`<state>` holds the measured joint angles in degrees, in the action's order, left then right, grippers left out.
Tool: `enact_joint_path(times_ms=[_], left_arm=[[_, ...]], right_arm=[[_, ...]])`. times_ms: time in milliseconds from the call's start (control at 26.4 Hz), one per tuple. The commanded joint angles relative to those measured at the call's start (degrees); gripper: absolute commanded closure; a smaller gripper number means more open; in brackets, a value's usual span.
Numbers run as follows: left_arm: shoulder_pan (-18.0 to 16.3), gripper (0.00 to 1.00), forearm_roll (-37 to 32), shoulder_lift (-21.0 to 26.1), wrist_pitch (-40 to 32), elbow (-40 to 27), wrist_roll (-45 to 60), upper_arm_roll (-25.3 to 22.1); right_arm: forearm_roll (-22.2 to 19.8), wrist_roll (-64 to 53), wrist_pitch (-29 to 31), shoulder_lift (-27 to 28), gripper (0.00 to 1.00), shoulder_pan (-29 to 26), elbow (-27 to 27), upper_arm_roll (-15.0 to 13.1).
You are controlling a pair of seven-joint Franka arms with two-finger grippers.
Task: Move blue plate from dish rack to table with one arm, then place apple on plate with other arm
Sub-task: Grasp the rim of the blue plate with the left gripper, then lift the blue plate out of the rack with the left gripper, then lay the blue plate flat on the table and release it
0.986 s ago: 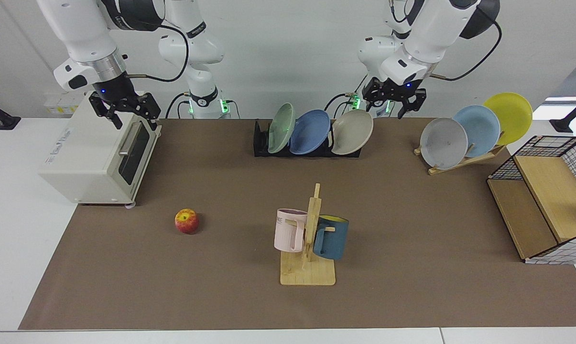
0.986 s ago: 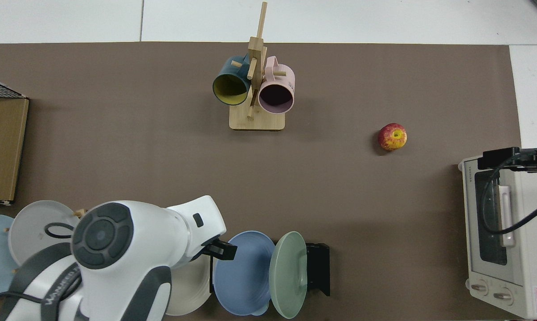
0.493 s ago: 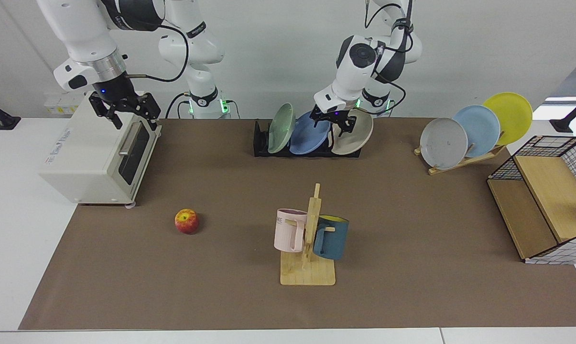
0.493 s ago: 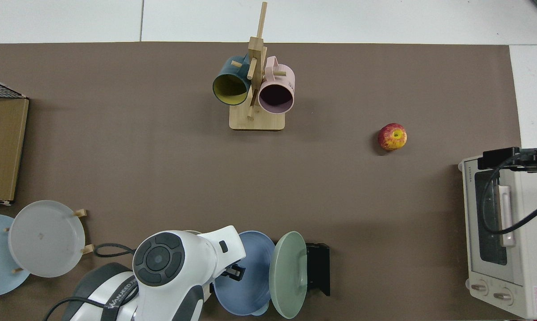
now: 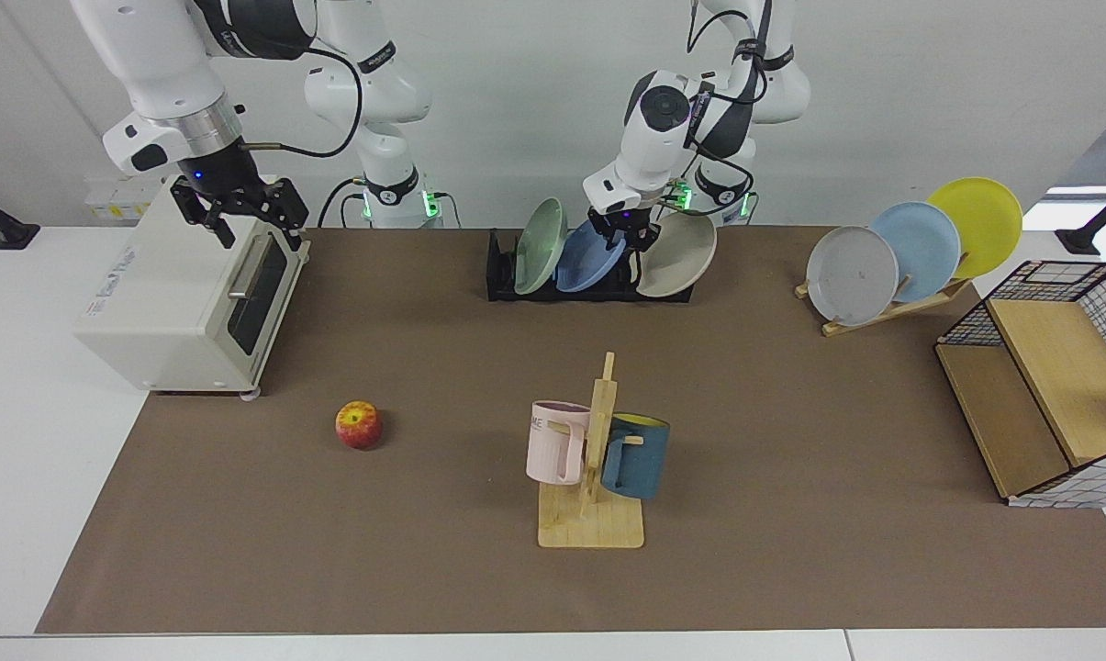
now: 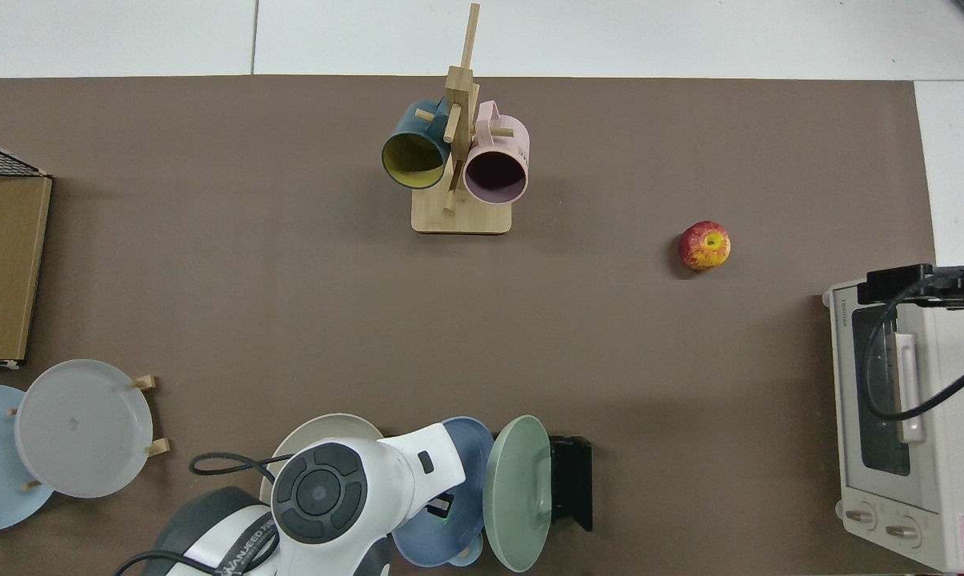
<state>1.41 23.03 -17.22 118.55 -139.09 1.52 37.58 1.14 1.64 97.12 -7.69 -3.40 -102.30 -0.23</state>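
The blue plate (image 5: 585, 262) (image 6: 474, 456) stands on edge in the black dish rack (image 5: 502, 275) (image 6: 574, 480), between a sage-green plate (image 5: 541, 246) and a beige plate (image 5: 676, 252). My left gripper (image 5: 624, 237) is down at the blue plate's upper rim; in the top view the arm's white wrist hides it. The apple (image 5: 358, 424) (image 6: 705, 246) lies alone on the brown table (image 5: 791, 413). Far from both, my right gripper (image 5: 240, 216) waits open and empty above the toaster oven (image 5: 185, 294).
A wooden mug tree (image 5: 594, 459) with a pink and a dark blue mug stands mid-table. A slanted wooden stand (image 5: 892, 303) at one end holds grey, pale blue and yellow plates. A wire-and-wood box (image 5: 1048, 386) sits beside it.
The left arm swung from beyond the beige plate over to the dish rack and lowered its gripper onto the blue plate's rim. The right arm and the apple stayed still.
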Motion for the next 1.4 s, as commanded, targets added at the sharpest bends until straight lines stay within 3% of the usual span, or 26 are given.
enact_joint_path(times_ms=[0,76,493,797,949,1138,1366], left_arm=[[-0.1,0.90,0.6,-1.4,-2.0,-0.8,0.2,0.3],[-0.3,1.00,0.0,-1.4,-3.8,0.3,-0.3,0.2],[-0.8,1.00,-3.0,-0.1,-5.5,5.9,-0.9,-7.4],[-0.8,1.00,-6.0,7.0,-9.3,15.2,-1.1,-14.4],[-0.7,1.00,-4.1,9.7,-7.6,17.3,-2.7,-18.1],[-0.8,1.00,3.7,13.5,-1.9,17.6,-9.4,-21.0],[-1.5,1.00,11.5,20.1,5.1,18.2,-12.1,-21.2]], right_arm=[[0.4,0.6,0.5,-0.5,0.00,-0.7,-0.5,0.5],[0.4,0.6,0.5,-0.5,0.00,-0.7,-0.5,0.6],[0.4,0.6,0.5,-0.5,0.00,-0.7,-0.5,0.6],[0.4,0.6,0.5,-0.5,0.00,-0.7,-0.5,0.6],[0.4,0.6,0.5,-0.5,0.00,-0.7,-0.5,0.6],[0.4,0.6,0.5,-0.5,0.00,-0.7,-0.5,0.6],[0.4,0.6,0.5,-0.5,0.00,-0.7,-0.5,0.6]])
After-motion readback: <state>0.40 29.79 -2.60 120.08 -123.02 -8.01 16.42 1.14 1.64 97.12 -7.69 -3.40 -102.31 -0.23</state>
